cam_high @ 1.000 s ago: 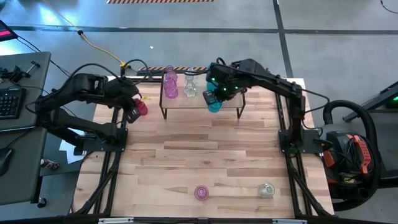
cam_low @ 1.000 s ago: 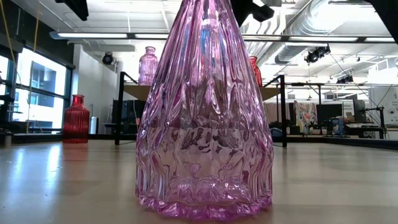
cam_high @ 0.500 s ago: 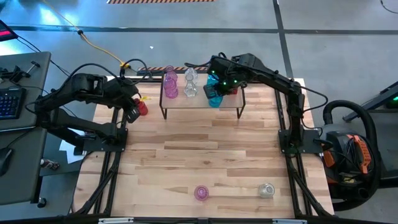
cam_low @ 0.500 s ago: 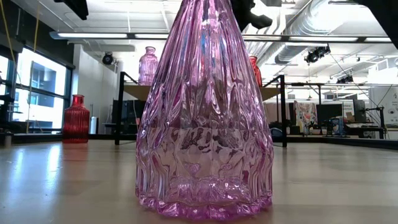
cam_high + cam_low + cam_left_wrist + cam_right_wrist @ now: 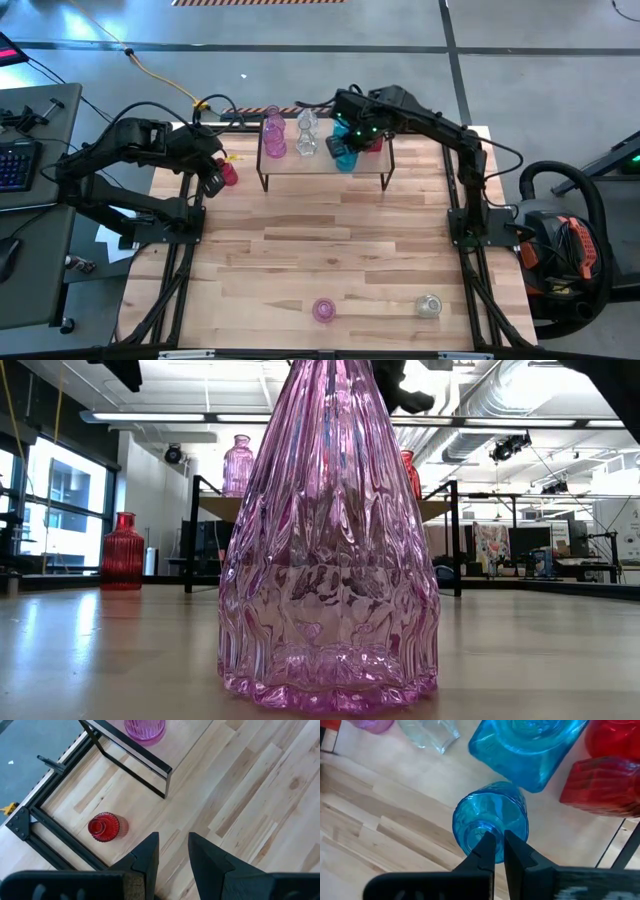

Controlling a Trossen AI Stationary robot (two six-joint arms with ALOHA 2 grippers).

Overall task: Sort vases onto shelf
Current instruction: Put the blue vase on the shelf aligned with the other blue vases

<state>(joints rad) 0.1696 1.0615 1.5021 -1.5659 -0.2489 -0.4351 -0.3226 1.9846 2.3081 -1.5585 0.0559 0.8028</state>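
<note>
Over the small light-wood shelf (image 5: pixel 322 160), I'm holding the teal-blue ribbed glass vase (image 5: pixel 490 822) by its rim in the clenched right pincer (image 5: pixel 494 851); pink, clear, red vases remaining on counter (image 5: pixel 330 250).

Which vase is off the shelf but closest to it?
The red vase, standing on the tabletop by the shelf's left end, below the left gripper. The pink vase and clear vase stand at the table's opposite edge.
</note>
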